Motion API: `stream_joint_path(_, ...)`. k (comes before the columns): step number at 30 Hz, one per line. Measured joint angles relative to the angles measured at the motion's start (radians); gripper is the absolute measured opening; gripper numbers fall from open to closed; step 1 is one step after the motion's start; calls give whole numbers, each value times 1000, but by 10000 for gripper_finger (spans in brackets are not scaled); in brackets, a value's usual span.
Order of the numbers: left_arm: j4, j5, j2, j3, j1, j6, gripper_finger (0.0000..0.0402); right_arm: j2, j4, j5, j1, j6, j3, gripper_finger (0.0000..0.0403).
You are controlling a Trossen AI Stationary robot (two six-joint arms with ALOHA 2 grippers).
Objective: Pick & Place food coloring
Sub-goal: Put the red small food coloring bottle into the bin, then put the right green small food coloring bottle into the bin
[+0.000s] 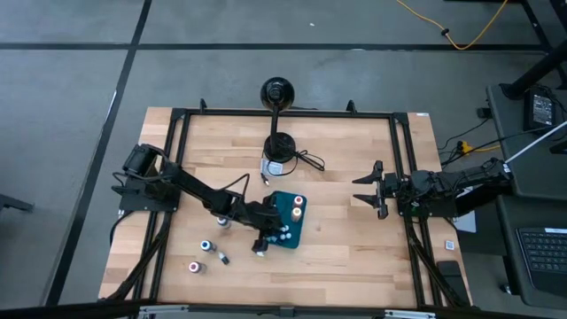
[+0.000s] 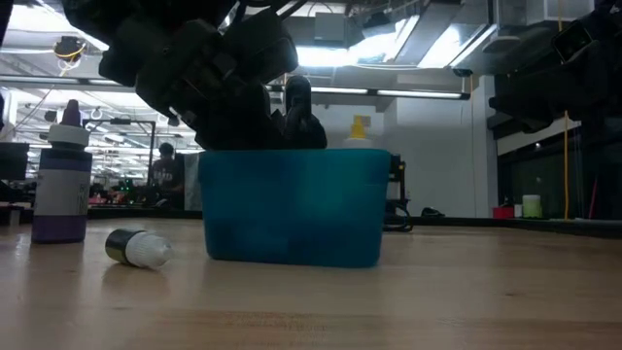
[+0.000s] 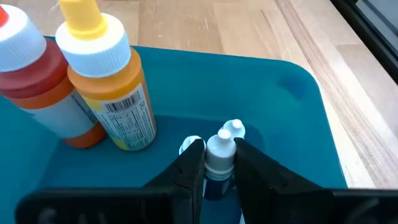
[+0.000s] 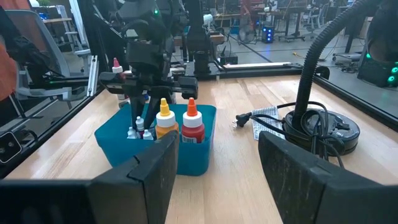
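A teal tray point(image 1: 292, 221) sits mid-table, also seen in the low view as tray point(image 2: 292, 206). An orange food coloring bottle point(image 3: 109, 93) and a red one point(image 3: 37, 87) stand upright in it, beside two small white-capped ones point(image 3: 233, 129). My left gripper point(image 3: 219, 171) reaches into the tray's near end and is shut on a small white-capped, blue-bodied bottle point(image 3: 219, 149). Several more bottles point(image 1: 205, 245) stand or lie on the wood left of the tray. My right gripper point(image 1: 372, 189) waits open at the table's right side. My left gripper pinches the small bottle between its two fingers point(image 3: 189, 171), on the white cap point(image 3: 217, 169). The fingers slant down into the tray from the table's left. The bottle stands upright; its base is hidden by the fingers.
A black round-based stand with a cable point(image 1: 282, 146) is at the far middle of the table. Left of the tray, a purple bottle point(image 2: 60, 175) stands and a white-capped one point(image 2: 139, 248) lies on its side. Bare wood lies between the tray and my right gripper.
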Motion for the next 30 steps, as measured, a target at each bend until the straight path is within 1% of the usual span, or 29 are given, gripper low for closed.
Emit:
stream_joint_path(10, -1, 2, 0, 0, 0, -21, 92, 0, 0, 0, 0, 0, 0, 223)
stream_joint_path(14, -1, 6, 0, 0, 0, -22, 90, 0, 0, 0, 0, 0, 0, 223)
stream_joint_path(17, -1, 29, 0, 0, 1, -15, 89, 0, 0, 0, 0, 0, 0, 223)
stream_joint_path(26, -2, 34, 0, 0, 1, -16, 94, 0, 0, 0, 0, 0, 0, 223)
stream_joint_path(30, -23, 37, -18, -1, 1, -59, 91, 0, 0, 0, 0, 0, 0, 223)
